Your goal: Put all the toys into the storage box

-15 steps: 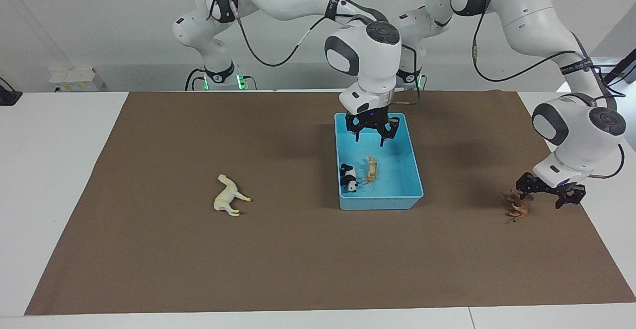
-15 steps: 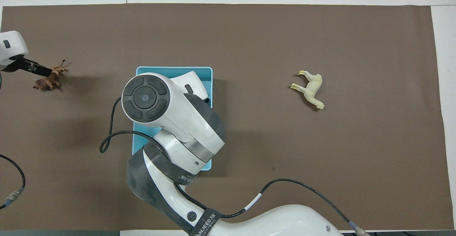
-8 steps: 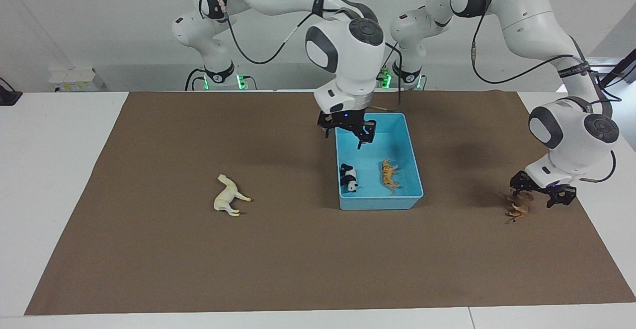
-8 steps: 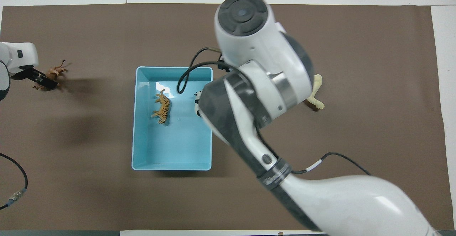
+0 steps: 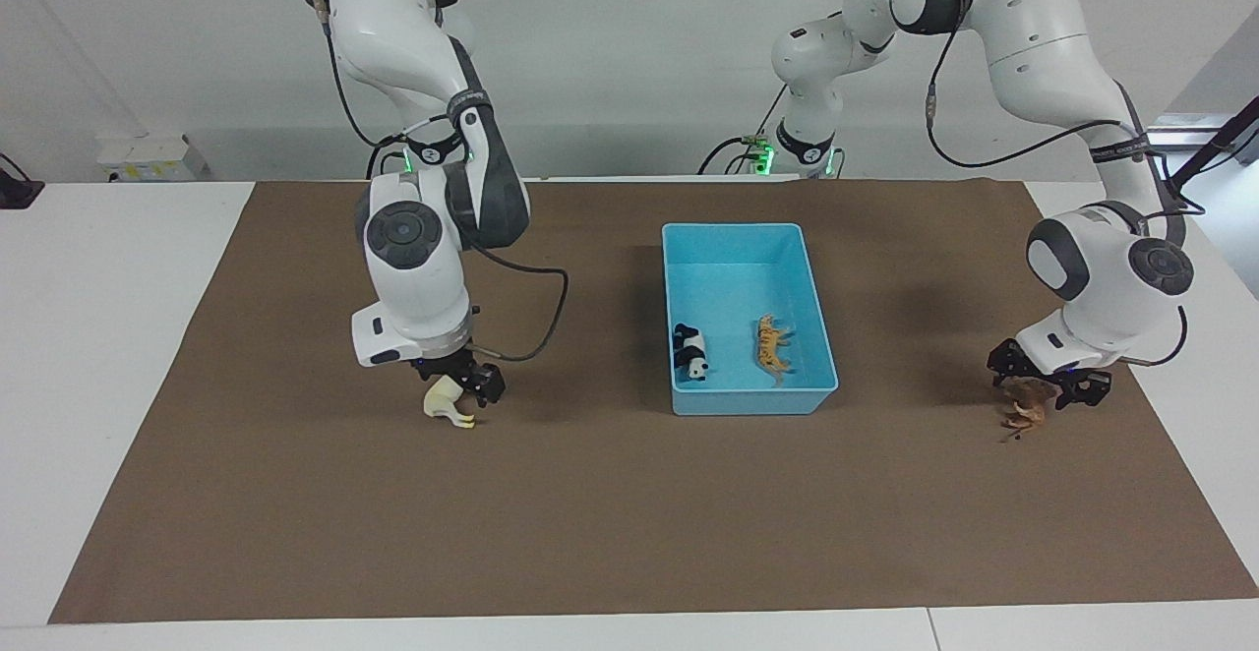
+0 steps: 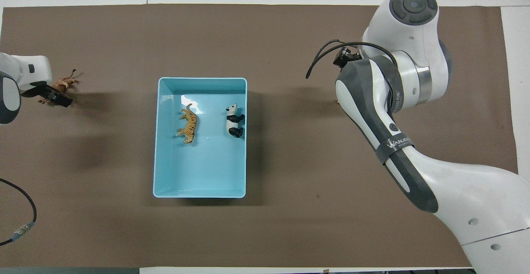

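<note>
Underneath, a brown mat covers the white table.

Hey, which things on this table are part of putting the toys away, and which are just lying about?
Part of the job:
- storage box
- panda, in the box
- tiger, in the box
- horse, on the mat under the right pincer
- brown lion-like animal, on the mat under the left pincer

Just lying about:
- brown mat
- white unit by the wall
</note>
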Controlling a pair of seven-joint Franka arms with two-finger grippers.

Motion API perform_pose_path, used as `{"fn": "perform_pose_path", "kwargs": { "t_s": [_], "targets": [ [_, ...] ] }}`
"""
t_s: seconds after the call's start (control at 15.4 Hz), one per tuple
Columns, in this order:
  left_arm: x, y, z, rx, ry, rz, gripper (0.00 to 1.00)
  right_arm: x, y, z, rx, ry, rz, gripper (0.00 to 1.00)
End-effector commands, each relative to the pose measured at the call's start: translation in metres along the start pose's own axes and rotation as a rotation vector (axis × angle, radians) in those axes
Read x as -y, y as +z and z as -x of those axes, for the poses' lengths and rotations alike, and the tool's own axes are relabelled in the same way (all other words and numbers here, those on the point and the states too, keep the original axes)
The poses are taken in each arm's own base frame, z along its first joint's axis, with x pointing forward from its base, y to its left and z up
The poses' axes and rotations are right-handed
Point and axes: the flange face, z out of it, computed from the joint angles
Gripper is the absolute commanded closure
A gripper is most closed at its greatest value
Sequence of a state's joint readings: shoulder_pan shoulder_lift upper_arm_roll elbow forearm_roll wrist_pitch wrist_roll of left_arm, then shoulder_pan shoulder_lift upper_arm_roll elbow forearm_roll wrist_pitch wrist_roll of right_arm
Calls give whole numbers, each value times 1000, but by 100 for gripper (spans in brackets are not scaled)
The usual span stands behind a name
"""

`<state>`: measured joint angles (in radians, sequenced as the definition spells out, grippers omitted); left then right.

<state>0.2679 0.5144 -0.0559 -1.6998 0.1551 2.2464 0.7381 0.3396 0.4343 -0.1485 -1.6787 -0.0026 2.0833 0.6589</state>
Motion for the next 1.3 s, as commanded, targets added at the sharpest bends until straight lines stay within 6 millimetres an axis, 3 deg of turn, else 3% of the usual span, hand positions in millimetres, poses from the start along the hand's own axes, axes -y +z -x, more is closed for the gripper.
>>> {"fn": "perform_pose_path", "kwargs": {
  "t_s": [0.0, 0.07, 0.13, 0.2, 0.39, 0.46, 0.52, 0.58, 0.65, 0.71, 0.78, 0.97, 1.1, 1.23],
  "targets": [
    [-3, -1, 6, -3, 18, -23, 0, -32, 20, 16, 2, -38, -4, 0],
    [-4, 4, 9, -6, 16, -24, 0, -35, 27, 15, 1, -49, -5, 0],
    [-4, 3, 9, -11, 17, -30, 7, -36, 34, 15, -3, -53, -7, 0],
    [-4, 4, 10, -10, 15, -29, 30, -37, 41, 17, -10, -53, -12, 0],
    [-3, 4, 12, -8, 11, -26, 69, -38, 55, 22, -9, -57, -10, 0],
    [-4, 4, 12, -5, 4, -21, 92, -38, 58, 21, -14, -60, -13, 0],
    [-4, 4, 12, -5, -1, -21, 100, -38, 64, 23, -20, -62, -16, 0],
    [-4, 1, 10, -6, -10, -18, 100, -38, 70, 25, -32, -72, -25, 0],
    [-5, -4, 5, 0, -28, -13, 100, -39, 72, 26, -38, -102, -28, 45],
    [-1, -16, -1, 11, -53, -8, 100, -40, 72, 25, -38, -110, -28, 99],
    [5, -31, -5, 29, -75, 1, 100, -40, 71, 25, -39, -122, -29, 100],
    [-15, -78, -42, 59, -151, 11, 100, -32, 64, 25, -39, -141, -28, 100],
    [-44, -110, -62, 52, -254, 4, 100, -27, 42, 20, -12, -143, -10, 100],
    [-89, -155, -84, 17, -382, -9, 100, -24, 5, 13, 24, -142, 13, 100]
  ]
}}
